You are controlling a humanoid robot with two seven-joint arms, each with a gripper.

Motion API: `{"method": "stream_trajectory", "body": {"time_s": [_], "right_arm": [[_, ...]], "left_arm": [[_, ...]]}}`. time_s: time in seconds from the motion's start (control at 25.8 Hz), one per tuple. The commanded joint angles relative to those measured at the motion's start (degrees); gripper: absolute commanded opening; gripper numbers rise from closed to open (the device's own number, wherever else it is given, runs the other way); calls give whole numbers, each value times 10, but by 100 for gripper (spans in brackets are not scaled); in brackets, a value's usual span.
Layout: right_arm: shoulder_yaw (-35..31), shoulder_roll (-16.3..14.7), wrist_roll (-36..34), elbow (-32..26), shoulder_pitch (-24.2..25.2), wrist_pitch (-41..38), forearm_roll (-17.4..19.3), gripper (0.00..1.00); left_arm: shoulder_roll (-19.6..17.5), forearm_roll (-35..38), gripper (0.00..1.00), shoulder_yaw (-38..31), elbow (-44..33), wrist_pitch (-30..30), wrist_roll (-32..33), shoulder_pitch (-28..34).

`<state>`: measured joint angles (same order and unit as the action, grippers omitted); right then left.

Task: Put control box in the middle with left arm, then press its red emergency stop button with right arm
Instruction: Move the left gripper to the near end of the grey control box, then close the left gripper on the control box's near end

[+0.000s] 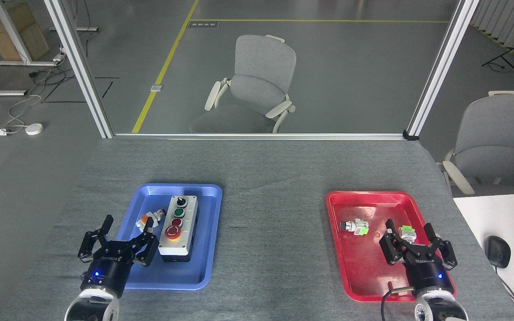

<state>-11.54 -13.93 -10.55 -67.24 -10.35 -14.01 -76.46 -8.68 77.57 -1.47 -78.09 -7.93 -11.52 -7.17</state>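
Observation:
The light-grey control box (177, 227) with a black base lies lengthwise in the blue tray (203, 249), its black knob at the far end. Its red emergency stop button (172, 231), ringed in yellow, is the nearest one on its face. My left gripper (125, 232) is open, hovering over the tray's left edge just left of the box, touching nothing. My right gripper (411, 234) is open over the red tray (359, 276), holding nothing. The grey felt middle (270, 232) of the table lies between the two trays.
A small orange-white switch (150, 218) lies in the blue tray left of the box. Two small green-tagged switches (354, 226) (406, 231) lie in the red tray. A white side table with a black mouse (498, 251) stands at the right. Grey chairs stand beyond the table.

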Motion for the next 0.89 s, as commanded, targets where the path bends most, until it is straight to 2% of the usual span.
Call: {"method": "stream_trajectory", "body": {"time_s": [0.0, 0.16, 0.31, 0.5, 0.85], "right_arm": [[0, 0, 0, 0, 2, -2, -1, 99], [0, 0, 0, 0, 1, -5, 1, 99], [-1, 2, -1, 0, 0, -5, 0, 99], [-1, 2, 0, 0, -1, -5, 1, 99], [0, 11, -1, -2, -2, -5, 1, 99]], "left_arm": [[8, 7, 99, 39, 1, 25, -24, 10], [11, 8, 99, 95, 10, 71, -30, 10], [25, 12, 99, 139, 61, 92, -43, 1], [39, 23, 99, 141, 141, 95, -62, -27], [41, 13, 99, 139, 203, 110, -69, -70]]}}
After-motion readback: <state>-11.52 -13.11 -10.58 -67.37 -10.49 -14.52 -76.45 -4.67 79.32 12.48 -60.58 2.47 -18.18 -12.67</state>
